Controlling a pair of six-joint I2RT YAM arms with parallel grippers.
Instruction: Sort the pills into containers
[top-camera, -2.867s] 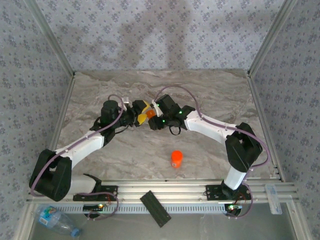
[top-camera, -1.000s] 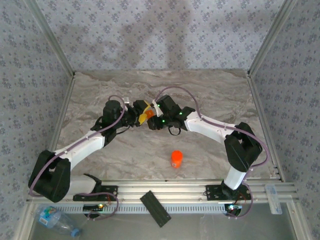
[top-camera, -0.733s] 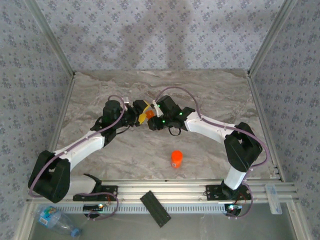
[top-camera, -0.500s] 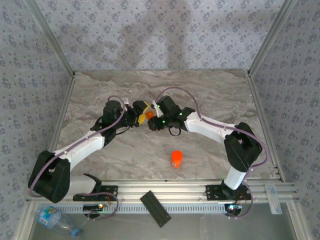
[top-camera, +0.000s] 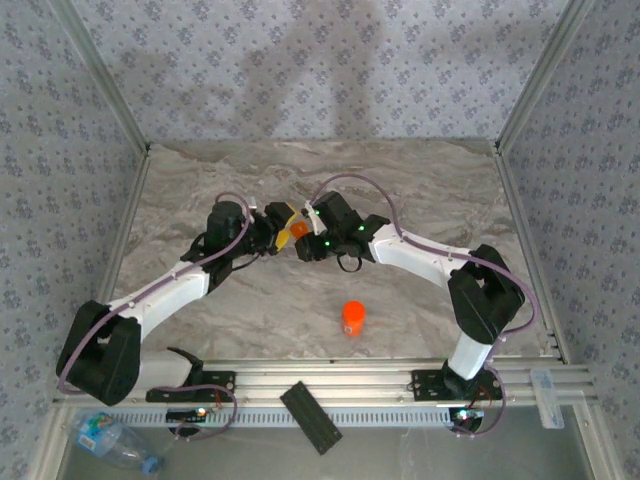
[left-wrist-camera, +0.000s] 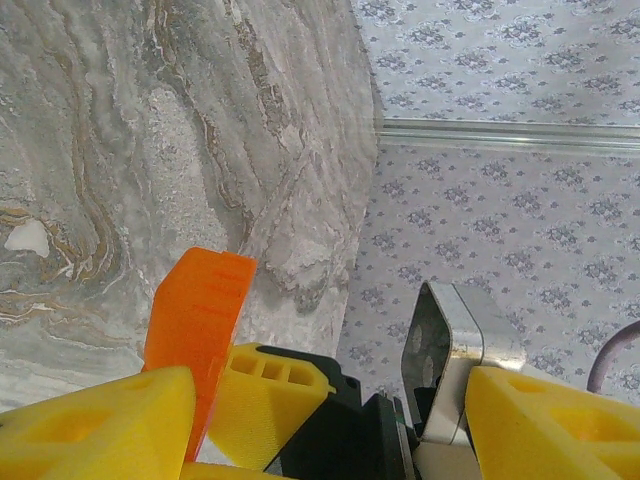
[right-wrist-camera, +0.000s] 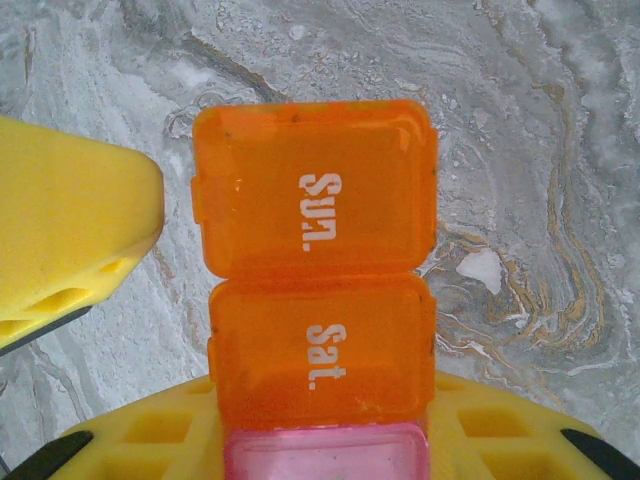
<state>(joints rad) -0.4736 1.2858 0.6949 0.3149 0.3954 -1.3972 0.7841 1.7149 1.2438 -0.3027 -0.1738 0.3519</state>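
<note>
The step in hand appears to be opening the organiser (right-wrist-camera: 315, 260), before any pill is sorted. It is held above the worktop (top-camera: 420, 190), near its middle, where the two arms meet. Two orange compartments, marked "Sun." and "Sat.", are seen from the right wrist, with a pink piece joined below "Sat."; both lids look shut. The bottle (top-camera: 352, 318) stands upright on the worktop, well apart from the organiser and nearer the arm bases. No pill can be made out with certainty; a white fleck (right-wrist-camera: 483, 268) on the worktop may be only a mark in the stone.

The right end effector (top-camera: 308, 240) is partly closed on the pink end of the organiser, so that the orange compartments project beyond its yellow fingers. The left end effector (top-camera: 285, 226) is wide open and nothing is gripped by it. One of its fingers (right-wrist-camera: 70, 230) lies just beside the "Sun." compartment. Contact cannot be confirmed.

For the next move, the edge of the "Sun." lid would probably have to be caught by that finger and levered up, while the organiser is kept steady on the right. A light, well-aimed push is called for, since the organiser could be twisted out of the grip.
</note>
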